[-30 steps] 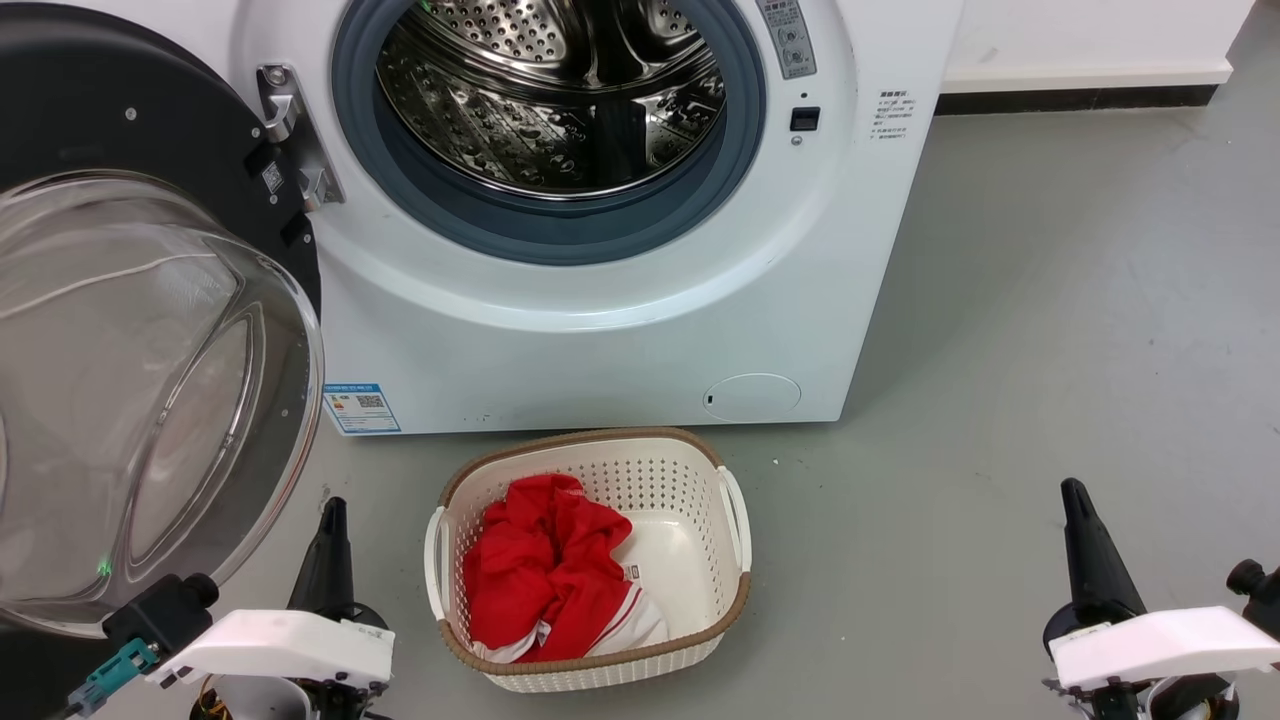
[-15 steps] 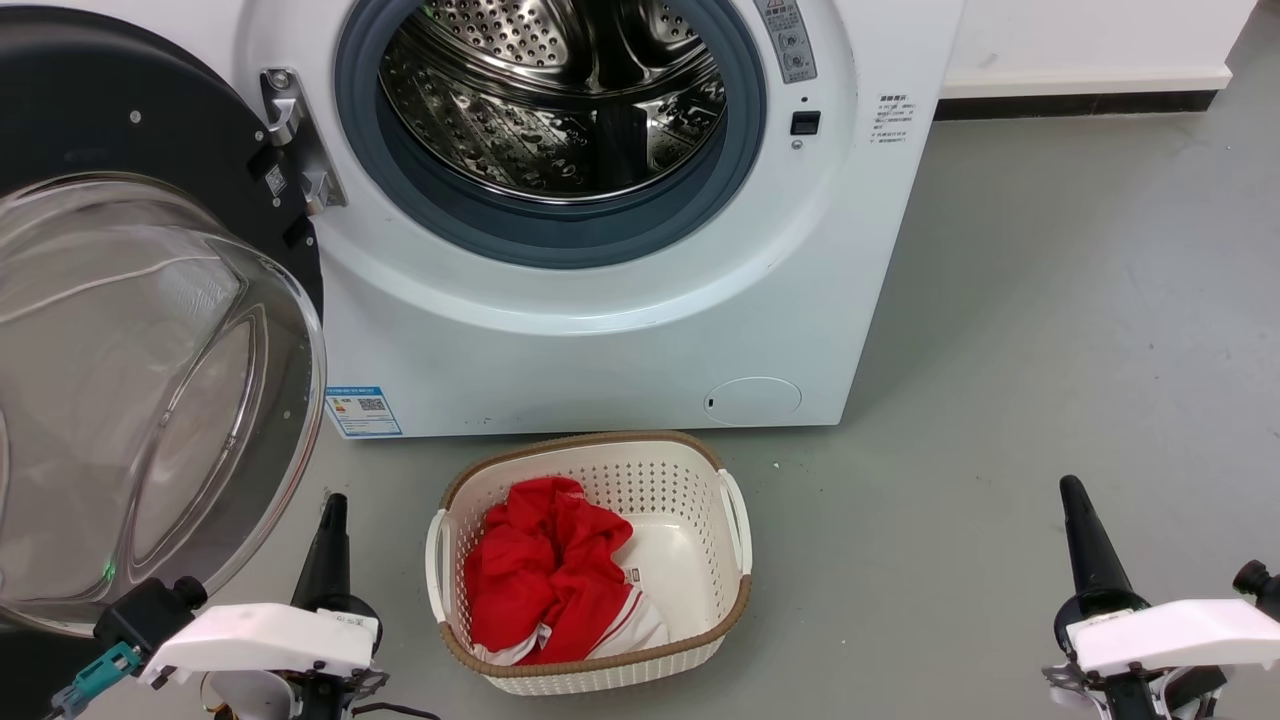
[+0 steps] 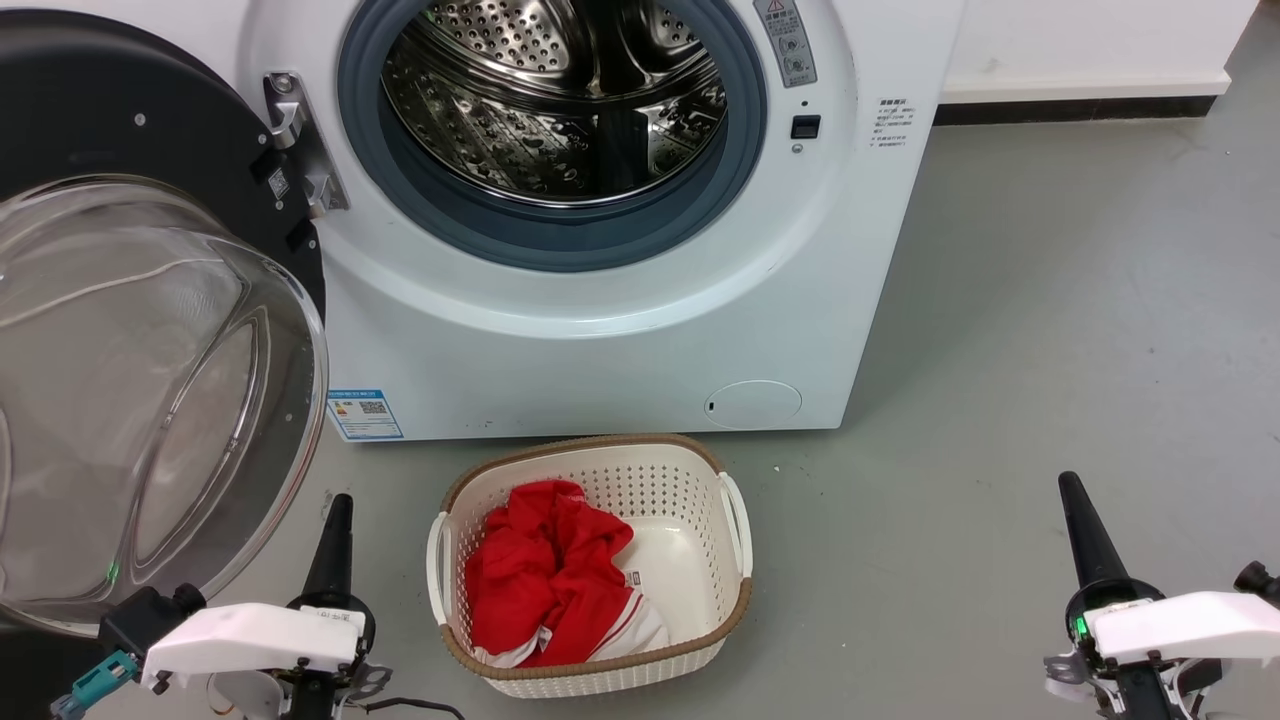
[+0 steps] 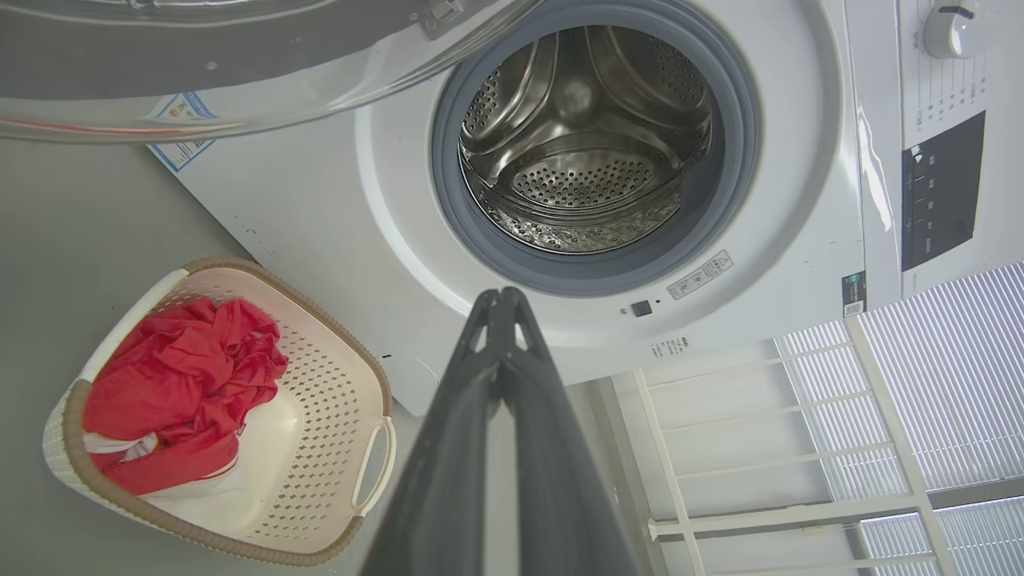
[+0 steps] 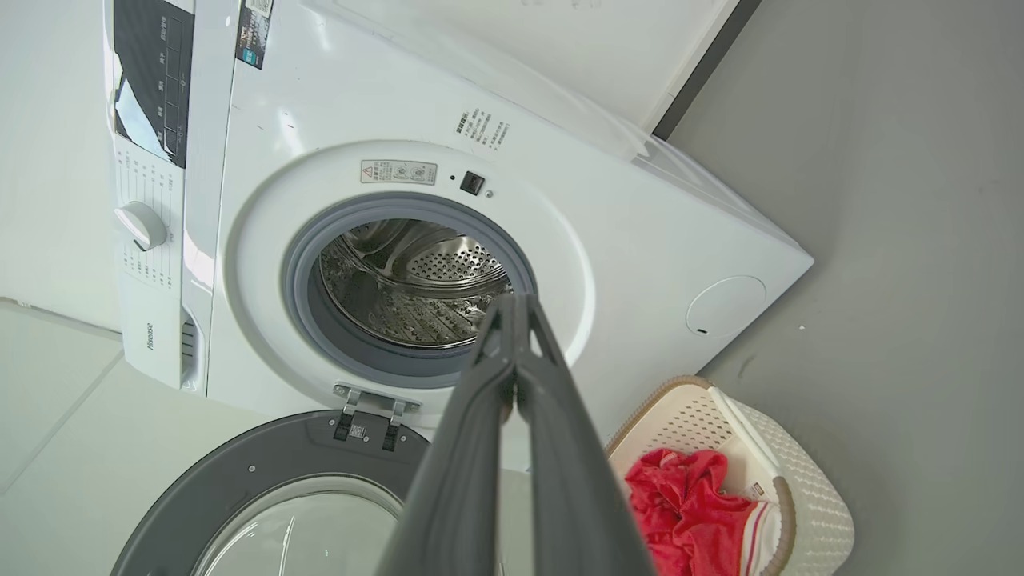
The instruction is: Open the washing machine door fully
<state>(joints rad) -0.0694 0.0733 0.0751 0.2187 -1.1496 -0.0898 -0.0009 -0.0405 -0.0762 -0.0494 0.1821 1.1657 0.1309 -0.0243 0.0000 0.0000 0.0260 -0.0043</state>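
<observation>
The washing machine door [image 3: 150,350], a large round glossy black disc with a clear glass bowl, is swung wide beside the white front-loading washing machine [image 3: 600,340] (steel drum [image 3: 560,110] exposed). The left gripper [image 3: 338,520] and right gripper [image 3: 1078,505] are pressed closed, nothing held.

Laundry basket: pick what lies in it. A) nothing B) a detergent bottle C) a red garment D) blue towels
C: a red garment lies crumpled in the cream laundry basket standing before the washing machine.
</observation>
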